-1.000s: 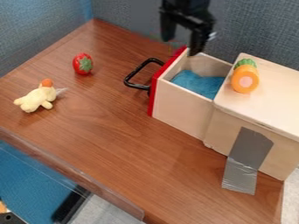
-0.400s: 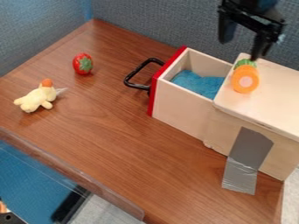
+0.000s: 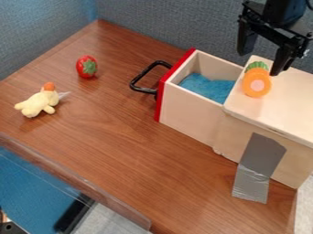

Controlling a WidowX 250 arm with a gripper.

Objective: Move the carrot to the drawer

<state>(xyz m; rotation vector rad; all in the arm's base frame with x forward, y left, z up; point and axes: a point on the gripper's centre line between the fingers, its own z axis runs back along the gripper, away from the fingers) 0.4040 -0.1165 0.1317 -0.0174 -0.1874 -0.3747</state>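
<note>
My black gripper (image 3: 261,63) hangs at the upper right over the wooden box's top, its two fingers spread open with nothing held. Just below and between the fingertips in the view lies the orange carrot (image 3: 256,82), its green leafy end toward the back, on the box's flat top near the left edge. The drawer (image 3: 187,112) is pulled out to the left of the box, with a red front, a black handle and blue cloth inside.
A red strawberry (image 3: 87,66) and a pale yellow plush toy (image 3: 38,102) lie on the brown table (image 3: 122,151) at the left. Grey tape (image 3: 261,155) runs down the box's front side. A grey fabric wall (image 3: 165,23) stands behind.
The gripper has moved right from above the drawer to above the carrot, and it has come down somewhat. Carrot and drawer have stayed in place.
</note>
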